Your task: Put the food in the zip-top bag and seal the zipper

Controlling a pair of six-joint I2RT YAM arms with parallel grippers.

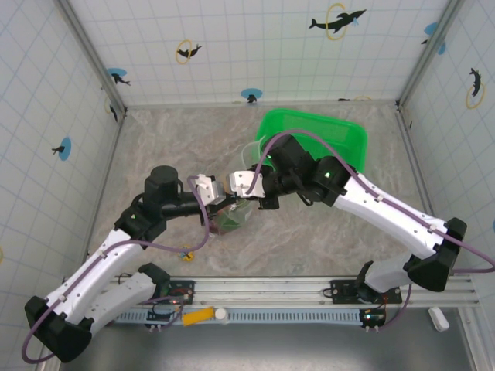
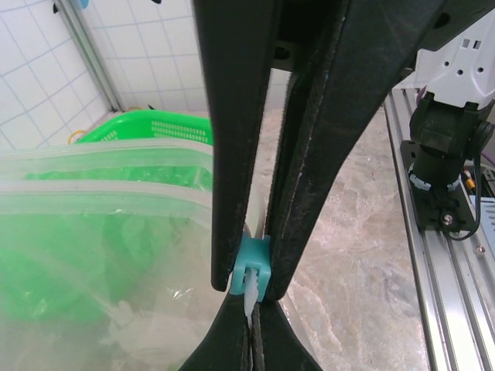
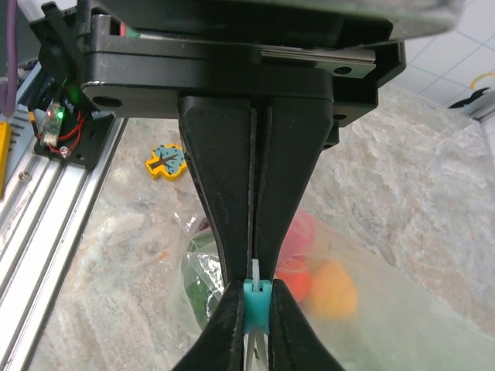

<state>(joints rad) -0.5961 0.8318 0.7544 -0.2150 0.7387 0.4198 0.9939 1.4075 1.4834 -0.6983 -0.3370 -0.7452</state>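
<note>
Two grippers meet over the middle of the marbled table point(image 1: 170, 139), with the zip-top bag point(image 1: 234, 216) just beneath them and in front of the green basket point(image 1: 325, 135). My left gripper point(image 2: 253, 309) is pressed together on the bag's top edge. The zipper point(image 2: 100, 188) runs as a clear double strip from the left straight into my fingers point(image 2: 232, 154), and crinkled plastic spreads out to their left. My right gripper point(image 3: 255, 325) is also closed tight, directly above the bag. The food point(image 3: 334, 290), in red, orange, yellow and green, lies inside the plastic just below and to both sides of it. Whether that gripper has caught any plastic I cannot tell. A small teal piece point(image 2: 251, 267) sits between each pair of fingers. A yellow tree-shaped piece point(image 3: 166, 161) lies on the table, apart from the bag.
</note>
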